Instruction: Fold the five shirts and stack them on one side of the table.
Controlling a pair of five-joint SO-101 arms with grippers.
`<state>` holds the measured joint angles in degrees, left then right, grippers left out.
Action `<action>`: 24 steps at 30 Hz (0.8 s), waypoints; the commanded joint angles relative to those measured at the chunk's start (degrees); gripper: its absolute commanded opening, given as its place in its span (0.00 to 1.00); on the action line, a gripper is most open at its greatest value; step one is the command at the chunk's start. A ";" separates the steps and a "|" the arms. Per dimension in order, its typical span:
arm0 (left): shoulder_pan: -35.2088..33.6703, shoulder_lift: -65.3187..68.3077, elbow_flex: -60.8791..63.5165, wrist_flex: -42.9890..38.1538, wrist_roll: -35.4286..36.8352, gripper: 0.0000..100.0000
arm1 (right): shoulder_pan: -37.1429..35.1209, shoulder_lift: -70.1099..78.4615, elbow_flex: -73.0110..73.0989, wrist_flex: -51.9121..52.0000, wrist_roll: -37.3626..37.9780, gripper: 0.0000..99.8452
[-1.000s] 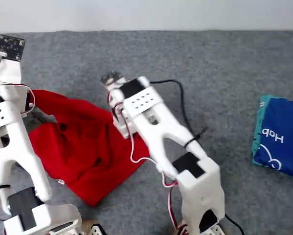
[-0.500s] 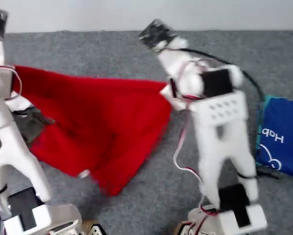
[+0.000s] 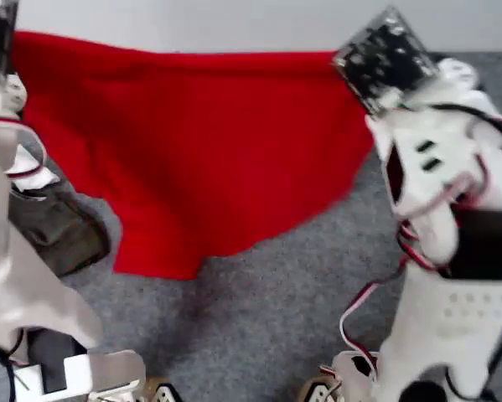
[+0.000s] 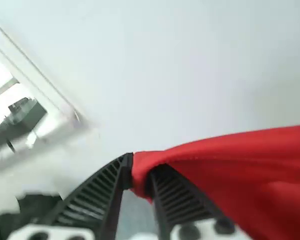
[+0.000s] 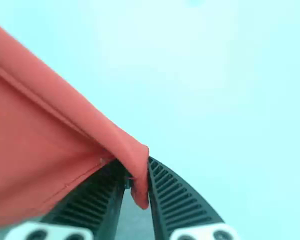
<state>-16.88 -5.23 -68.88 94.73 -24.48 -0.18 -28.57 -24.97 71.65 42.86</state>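
My left claw [image 4: 138, 174] and right claw [image 5: 137, 186] each pinch a top corner of the red shirt [image 3: 209, 142], which hangs spread above the table's [image 3: 267, 327] far edge. It seems soft and light, so corners are the best hold.

Left arm [image 3: 16, 285] and right arm [image 3: 452, 318] up high, wide apart, wrists roughly level — left gripper [image 4: 139, 167] and right gripper [image 5: 136, 170] each clamped on a red shirt [image 3: 200, 142] edge.

The right arm [image 3: 452, 318] is glossy white plastic, topped by a black circuit board [image 3: 385, 59], with red, white and black cables [image 3: 411, 243] looping down it. The left arm [image 3: 16, 293] is white too, its fingers [image 4: 97, 192] ribbed black.
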 commanded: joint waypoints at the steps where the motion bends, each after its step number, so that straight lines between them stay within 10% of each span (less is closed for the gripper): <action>1: 2.81 -0.97 -8.84 -0.09 -4.84 0.01 | 3.12 -4.79 -2.73 -3.12 0.62 0.01; 24: 4.22 -11.78 -21.76 2.29 -12.92 0.01 | 12.26 -22.29 -2.29 7.78 0.53 0.01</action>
<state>-12.48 -16.40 -94.02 95.34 -36.70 11.08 -51.69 -26.11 78.51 42.95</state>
